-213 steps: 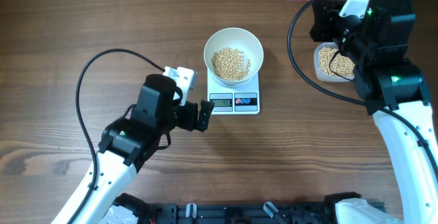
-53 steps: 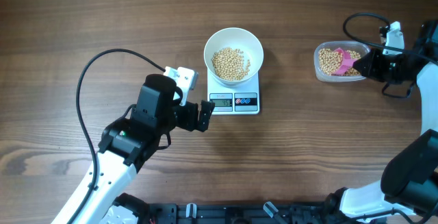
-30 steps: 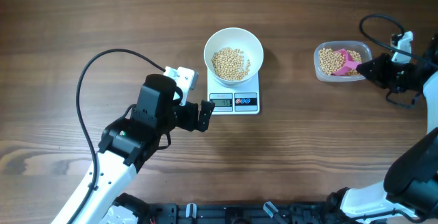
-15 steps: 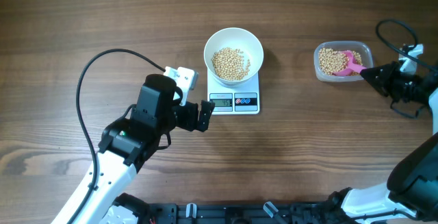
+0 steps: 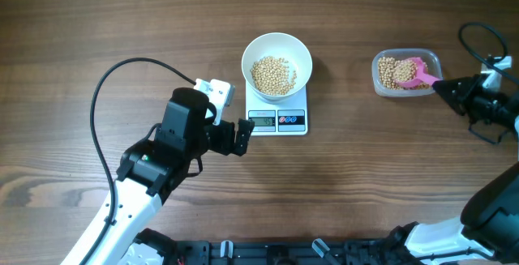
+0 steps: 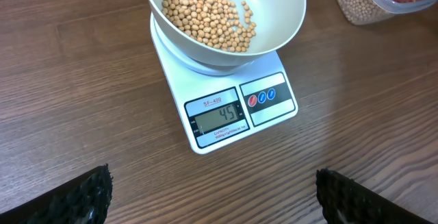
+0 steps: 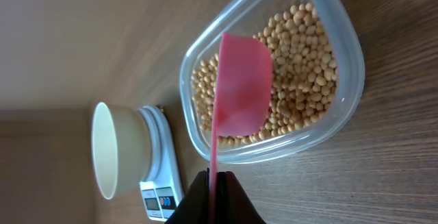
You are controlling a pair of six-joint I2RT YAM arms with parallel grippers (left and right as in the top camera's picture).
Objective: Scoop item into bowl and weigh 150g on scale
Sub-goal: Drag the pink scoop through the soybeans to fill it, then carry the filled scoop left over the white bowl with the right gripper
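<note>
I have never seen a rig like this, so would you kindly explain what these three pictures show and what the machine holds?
These are two robot arms at a wooden table. One picture looks down from above; the other two come from a camera on each wrist. In the middle, a white bowl of tan beans stands on a small scale, whose display reads 45. At the right sits a clear tub with more of them. The right hand is shut on the handle of a pink scoop, its cup in the tub. The left hand is open and empty, beside the scale.
</note>
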